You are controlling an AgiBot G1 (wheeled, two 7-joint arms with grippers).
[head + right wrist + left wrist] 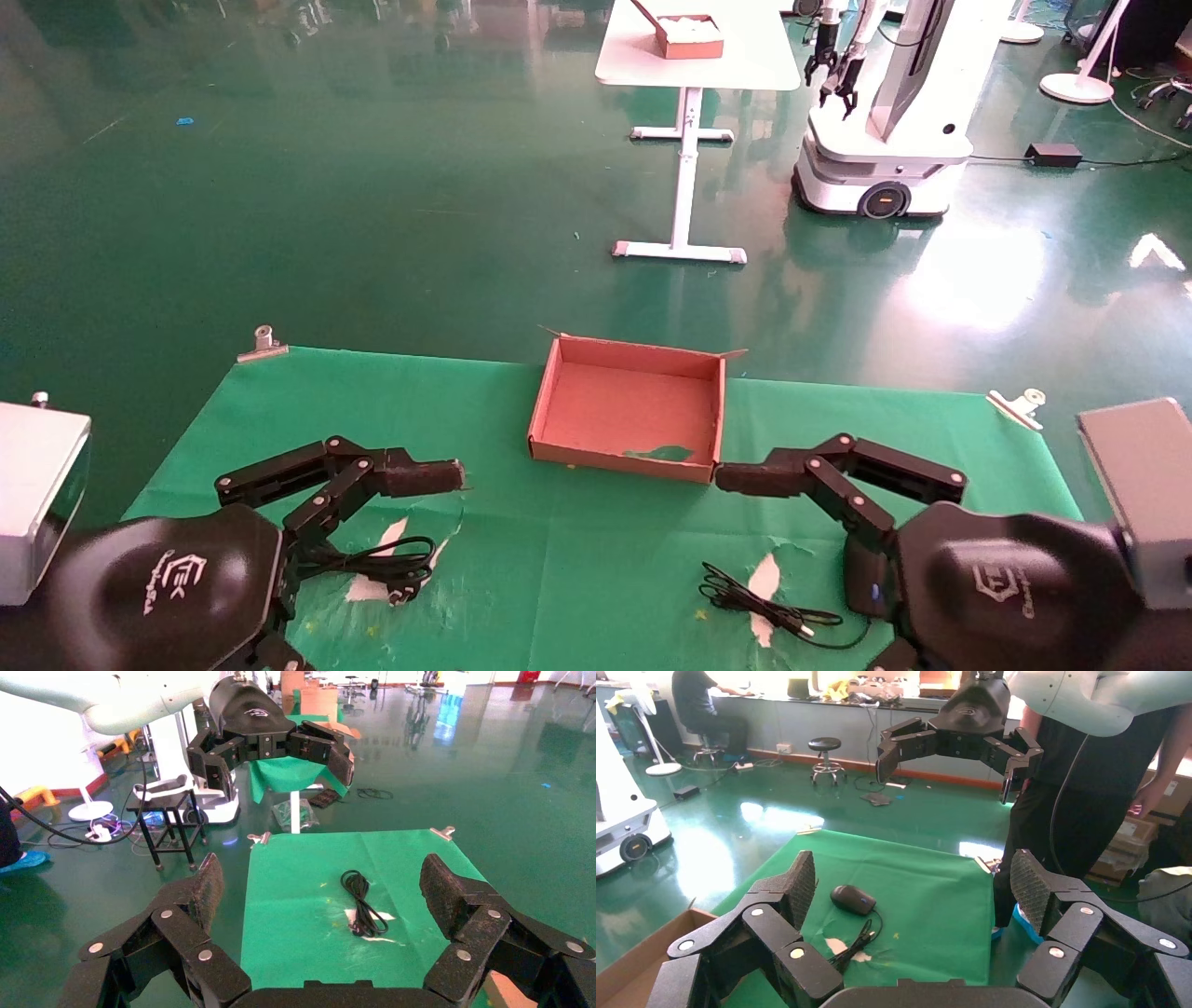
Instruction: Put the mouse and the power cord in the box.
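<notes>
Reddish cardboard, the box [629,410] lies empty between 2 raised grippers, left [916,881] and right [320,881], fingers released. The mouse [852,899] is best gripped across its body, the cable kept from snagging.

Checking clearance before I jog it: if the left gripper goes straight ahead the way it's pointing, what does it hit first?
Probably nothing on the table. The left gripper, open, points across at the right gripper, also open, which hangs raised. The mouse lies below that line, and the box off to one side. Depth is uncertain.
</notes>
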